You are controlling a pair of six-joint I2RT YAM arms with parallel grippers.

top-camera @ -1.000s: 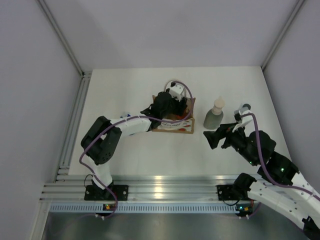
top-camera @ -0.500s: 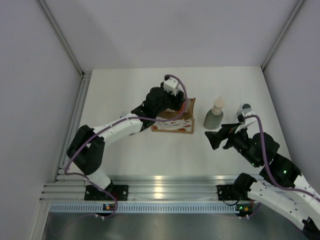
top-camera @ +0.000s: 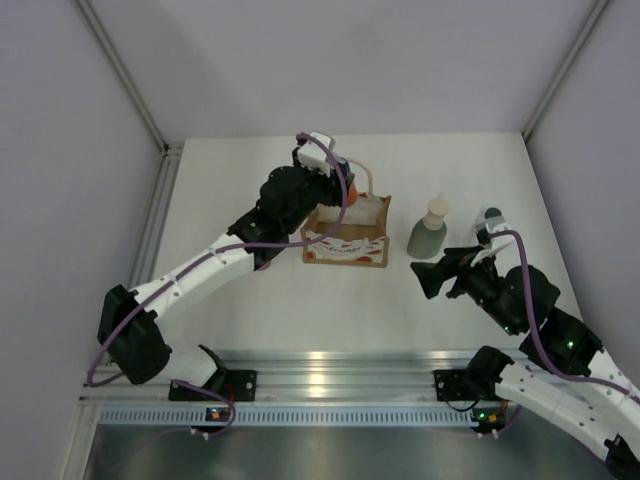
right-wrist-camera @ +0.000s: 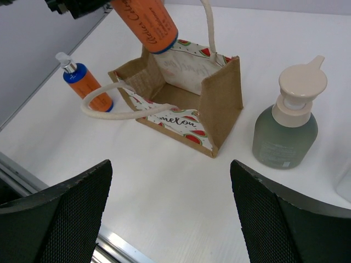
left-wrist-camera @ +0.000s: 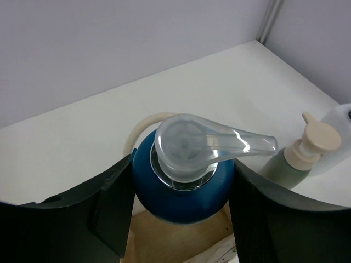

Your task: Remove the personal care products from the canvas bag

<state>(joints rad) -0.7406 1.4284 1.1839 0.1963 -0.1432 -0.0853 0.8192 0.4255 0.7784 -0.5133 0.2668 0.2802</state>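
Nearest the arm bases, the right gripper (right-wrist-camera: pixel 170 164) is hovering over the table (top-camera: pixel 300 300) with its jaws standing wide apart and nothing between them. Its own camera is showing the two dark fingers (right-wrist-camera: pixel 55 219), both cut off by the lower edge. Beyond it the canvas bag (right-wrist-camera: pixel 186 93) is standing upright and open, one white loop handle (right-wrist-camera: pixel 109 107) drooping over its near left side. Just right of the bag, apart from it, the grey-green bottle (right-wrist-camera: pixel 285 129) with a beige pump is standing upright. The white bottle (top-camera: pixel 488 217) further right is being cropped to a sliver in both wrist views. Left of the bag a small orange bottle (right-wrist-camera: pixel 88 82) is standing on the table; overhead, the left arm is covering it. Farthest off, the left gripper (left-wrist-camera: pixel 184 192) is clamping the blue cap (left-wrist-camera: pixel 181 205) of a larger orange bottle (right-wrist-camera: pixel 145 22), holding it tilted over the bag's far left corner. A clear pump head (left-wrist-camera: pixel 192 148) is hiding the bottle's body from the left wrist camera, and whether its lower end is clearing the rim cannot be told.
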